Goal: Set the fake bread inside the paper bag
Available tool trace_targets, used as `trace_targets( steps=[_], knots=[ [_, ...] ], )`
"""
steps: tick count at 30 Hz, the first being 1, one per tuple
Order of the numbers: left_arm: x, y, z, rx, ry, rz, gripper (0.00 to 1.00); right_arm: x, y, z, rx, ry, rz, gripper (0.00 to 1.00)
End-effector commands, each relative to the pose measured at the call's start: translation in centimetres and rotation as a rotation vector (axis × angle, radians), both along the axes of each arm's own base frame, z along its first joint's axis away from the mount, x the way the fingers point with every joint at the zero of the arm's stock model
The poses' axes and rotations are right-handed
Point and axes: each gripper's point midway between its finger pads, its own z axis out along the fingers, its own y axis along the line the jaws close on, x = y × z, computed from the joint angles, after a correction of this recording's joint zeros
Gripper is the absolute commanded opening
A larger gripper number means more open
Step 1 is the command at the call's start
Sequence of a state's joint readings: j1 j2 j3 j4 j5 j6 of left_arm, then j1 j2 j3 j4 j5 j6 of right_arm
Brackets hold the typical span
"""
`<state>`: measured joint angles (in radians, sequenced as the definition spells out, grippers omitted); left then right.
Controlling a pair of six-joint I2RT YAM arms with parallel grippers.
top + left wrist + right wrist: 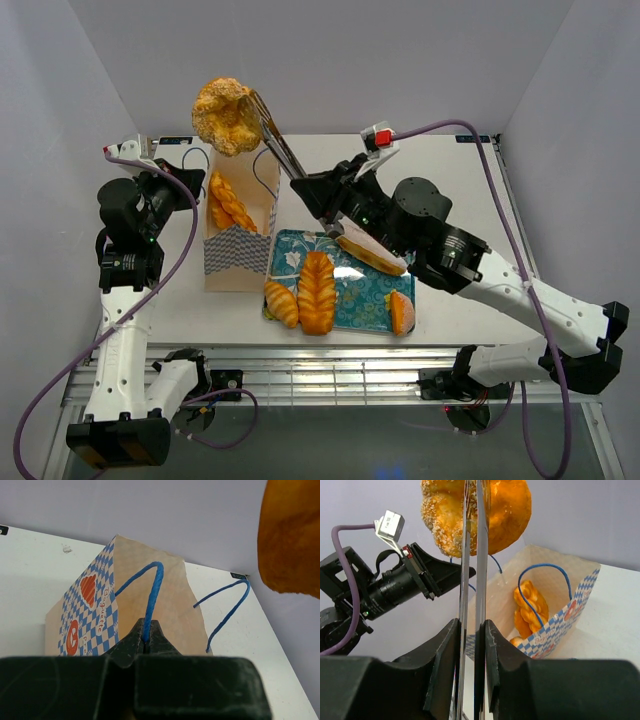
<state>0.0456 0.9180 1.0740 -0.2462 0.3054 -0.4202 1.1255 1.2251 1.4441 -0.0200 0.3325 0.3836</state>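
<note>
My right gripper is shut on metal tongs. The tongs pinch a sugared ring doughnut held high above the open paper bag. The doughnut also shows at the top right of the left wrist view. My left gripper is shut on one blue cord handle of the bag. A braided pastry lies inside the bag.
The teal floral tray lies right of the bag with a braided loaf, a croissant, a bun and a long pastry. The bag's second handle hangs free.
</note>
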Motion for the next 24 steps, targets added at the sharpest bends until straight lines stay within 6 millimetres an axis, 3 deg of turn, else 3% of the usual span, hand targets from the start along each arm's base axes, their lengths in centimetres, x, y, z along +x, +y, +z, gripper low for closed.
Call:
trace_targets(
  steps=[1,4,5,12,14,18,24],
  knots=[
    [-0.6,-0.8,1.9,-0.005,-0.068,-0.035,0.0,0.7,-0.5,6.0,0.216,-0.095,-0.034,0.08],
    [-0.7,-0.9,1.8,-0.003,-0.07,-0.039,0.0,2.2,0.0,4.6,0.221,-0.076,-0.067,0.08],
    [-0.7,-0.9,1.8,-0.002,-0.07,-0.041,0.0,2.9,0.6,3.1,0.2,-0.056,-0.077,0.08],
    [-0.7,-0.7,1.7,0.017,-0.07,-0.018,0.0,6.4,2.3,-2.5,0.142,0.031,-0.051,0.08],
    [-0.9,-1.7,1.6,0.02,-0.068,-0.043,0.0,6.5,2.2,-3.5,0.128,0.047,-0.048,0.08],
    [-0.8,-1.5,1.3,0.029,-0.063,-0.026,0.0,6.0,1.4,-5.6,0.071,0.072,-0.038,0.08],
    [-0.5,-0.7,0.3,0.042,-0.045,0.027,0.0,3.9,0.2,-6.7,-0.021,0.1,0.021,0.08]
  ],
)
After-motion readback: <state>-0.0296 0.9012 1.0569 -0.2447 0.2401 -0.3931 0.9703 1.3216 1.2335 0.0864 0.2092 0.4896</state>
